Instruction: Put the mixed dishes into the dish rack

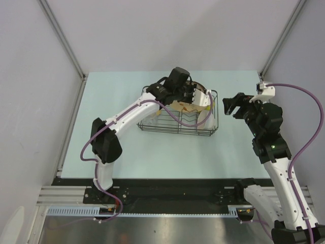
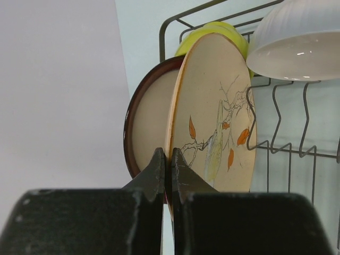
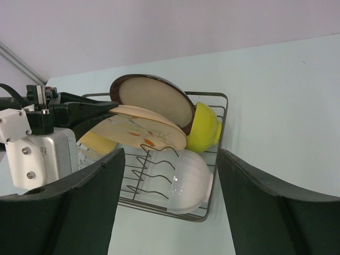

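The black wire dish rack (image 1: 152, 127) stands mid-table. My left gripper (image 2: 168, 159) is shut on the rim of the beige floral plate (image 2: 212, 106) and holds it tilted inside the rack, over the loops (image 3: 154, 159). The dark-red-rimmed cream dish (image 2: 151, 122) stands just behind the plate. The lime green bowl (image 3: 204, 127) is to the right of both. A white ribbed bowl (image 3: 188, 180) lies on its side in the rack's corner. The pale yellow mug (image 3: 95, 143) and the clear glass (image 3: 85, 156) are partly hidden at the rack's other end. My right gripper (image 1: 232, 105) is open and empty, right of the rack.
The rack's wire wall (image 2: 276, 149) and its upright loops stand close to the plate's face. Bare pale tabletop (image 1: 117, 96) surrounds the rack. Grey walls with metal posts (image 1: 76, 66) close in the table on the left, back and right.
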Robot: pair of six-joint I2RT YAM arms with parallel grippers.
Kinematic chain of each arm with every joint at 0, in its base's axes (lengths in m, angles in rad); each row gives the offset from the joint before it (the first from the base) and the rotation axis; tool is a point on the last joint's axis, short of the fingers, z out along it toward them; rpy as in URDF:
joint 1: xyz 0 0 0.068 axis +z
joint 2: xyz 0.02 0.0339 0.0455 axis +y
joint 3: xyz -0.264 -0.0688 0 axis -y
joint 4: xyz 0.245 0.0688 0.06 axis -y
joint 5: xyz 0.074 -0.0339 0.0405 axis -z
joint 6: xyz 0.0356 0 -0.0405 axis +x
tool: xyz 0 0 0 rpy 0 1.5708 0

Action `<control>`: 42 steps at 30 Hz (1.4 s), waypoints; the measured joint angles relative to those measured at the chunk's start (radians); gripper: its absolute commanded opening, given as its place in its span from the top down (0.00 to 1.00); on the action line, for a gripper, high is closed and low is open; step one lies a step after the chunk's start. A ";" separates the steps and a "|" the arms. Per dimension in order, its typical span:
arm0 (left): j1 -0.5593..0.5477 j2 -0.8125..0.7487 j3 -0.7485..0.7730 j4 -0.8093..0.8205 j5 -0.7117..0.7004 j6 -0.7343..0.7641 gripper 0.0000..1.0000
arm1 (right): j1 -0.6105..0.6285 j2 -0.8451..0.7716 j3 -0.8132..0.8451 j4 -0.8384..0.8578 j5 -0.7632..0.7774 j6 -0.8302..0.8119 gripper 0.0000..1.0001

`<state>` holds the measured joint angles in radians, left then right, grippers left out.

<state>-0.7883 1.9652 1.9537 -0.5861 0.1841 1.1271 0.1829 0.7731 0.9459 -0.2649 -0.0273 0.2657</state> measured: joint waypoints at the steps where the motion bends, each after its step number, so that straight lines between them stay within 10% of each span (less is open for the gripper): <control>1: -0.002 0.000 -0.011 0.008 0.001 0.003 1.00 | 0.000 0.000 0.000 0.000 -0.001 0.001 0.26; 28: -0.021 0.008 -0.149 0.122 -0.040 0.071 0.98 | -0.008 -0.023 0.000 -0.019 -0.010 0.011 0.26; 34: -0.023 0.008 -0.157 0.154 -0.064 0.090 0.52 | -0.009 -0.022 -0.003 -0.019 -0.016 0.014 0.25; 35: -0.023 0.008 -0.157 0.166 -0.074 0.095 0.25 | -0.009 -0.022 -0.003 -0.019 -0.016 0.014 0.25; 37: -0.023 0.008 -0.157 0.195 -0.085 0.111 0.00 | -0.009 -0.022 -0.003 -0.021 -0.016 0.014 0.25; 42: -0.023 0.008 -0.158 0.240 -0.113 0.113 0.00 | -0.009 -0.022 -0.003 -0.022 -0.016 0.015 0.25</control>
<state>-0.8112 1.9736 1.7954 -0.3458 0.0708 1.2400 0.1741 0.7509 0.9424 -0.2867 -0.0437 0.2806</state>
